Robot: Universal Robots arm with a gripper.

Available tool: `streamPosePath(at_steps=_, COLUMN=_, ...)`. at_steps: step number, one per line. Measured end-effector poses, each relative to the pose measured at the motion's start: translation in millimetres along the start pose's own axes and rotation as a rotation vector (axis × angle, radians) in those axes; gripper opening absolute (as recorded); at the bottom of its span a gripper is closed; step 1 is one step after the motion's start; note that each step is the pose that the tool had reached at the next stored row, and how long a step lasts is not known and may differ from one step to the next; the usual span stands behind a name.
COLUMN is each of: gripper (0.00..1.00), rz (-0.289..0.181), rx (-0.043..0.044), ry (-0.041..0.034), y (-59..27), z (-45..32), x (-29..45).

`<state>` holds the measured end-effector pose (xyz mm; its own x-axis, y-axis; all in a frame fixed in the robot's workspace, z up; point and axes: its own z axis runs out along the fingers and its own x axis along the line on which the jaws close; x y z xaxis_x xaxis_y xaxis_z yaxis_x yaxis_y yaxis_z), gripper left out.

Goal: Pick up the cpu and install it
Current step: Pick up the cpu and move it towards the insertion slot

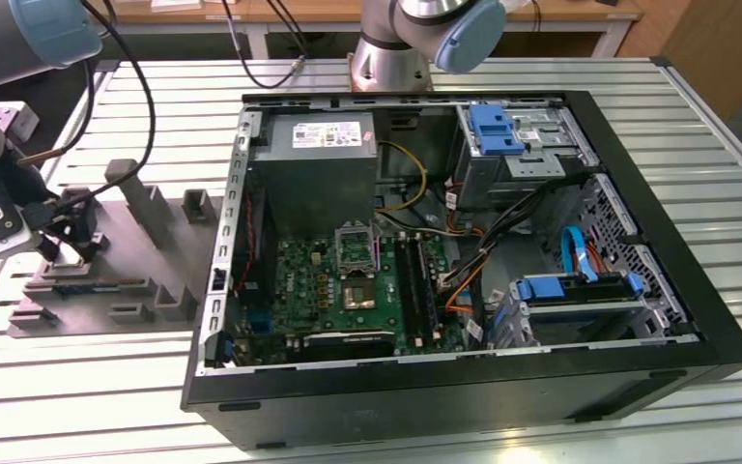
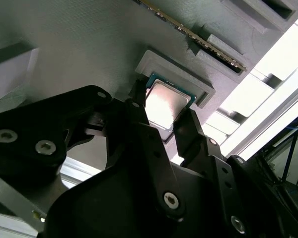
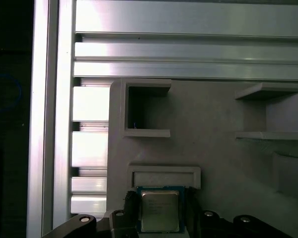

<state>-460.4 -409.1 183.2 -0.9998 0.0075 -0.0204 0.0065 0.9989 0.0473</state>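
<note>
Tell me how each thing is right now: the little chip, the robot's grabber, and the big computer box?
cpu: lying flat in its pocket on the grey fixture, shiny metal top facing up.
gripper: low over the fixture, right at the cpu.
computer case: lying on its side, cover off, insides showing.

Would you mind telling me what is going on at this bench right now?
A robot arm is at the pick-up stage with the cpu. Its gripper is down at the cpu, which lies flat in its pocket on the grey fixture, to the exterior view's left of the open computer case. The cpu has not been lifted yet, so it is not on the motherboard inside the case.
</note>
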Motion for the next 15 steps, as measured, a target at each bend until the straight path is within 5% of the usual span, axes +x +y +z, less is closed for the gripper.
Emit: streamPosePath(at_steps=15, gripper=0.55, rz=0.000, rx=-0.0001, ry=-0.0001, y=-0.1, z=2.7, x=-0.2)
